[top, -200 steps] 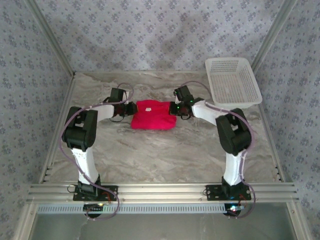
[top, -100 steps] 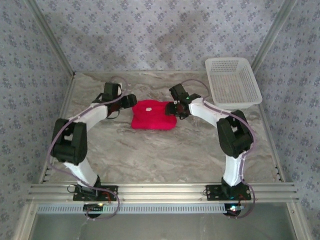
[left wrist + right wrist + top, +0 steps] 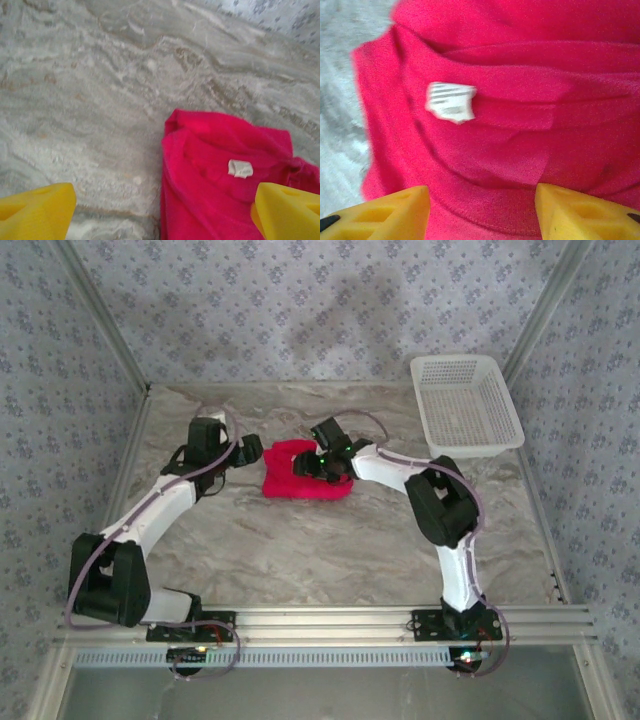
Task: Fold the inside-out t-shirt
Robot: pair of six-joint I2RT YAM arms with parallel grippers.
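Nearest, along the table's near edge: an aluminium rail (image 3: 320,618) carrying both arm bases. Beyond it, the open marble-patterned table (image 3: 330,550), grey and veined.

Past mid-table, slightly left of centre: the inside-out t-shirt (image 3: 290,485), bright red, gathered into a compact folded bundle and lying flat on the marble.

Reaching in from the left side: the left gripper (image 3: 250,452), just beside the bundle's left edge and apart from the cloth. Seen from its wrist camera, left fingertips (image 3: 35,212) yellow and spread wide, nothing pinched. Bare marble under the left half of the gap, the shirt's red edge under the right half. Further along the same view, a small white tag (image 3: 240,168) face up on the neckline fold.

Coming in from the right side: the right gripper (image 3: 316,468), directly over the bundle's upper middle. Seen from its wrist camera, right fingertips (image 3: 585,212) also yellow, parted, nothing clamped between them. Red folds across the whole gap, with the tag (grey printed lines on it here) up and to the left. Contact between pads and cloth: cannot tell.

Further back, at the far right corner: a white mesh basket (image 3: 420,400), well apart from the shirt. Behind everything, patterned wallpaper panels (image 3: 300,310).
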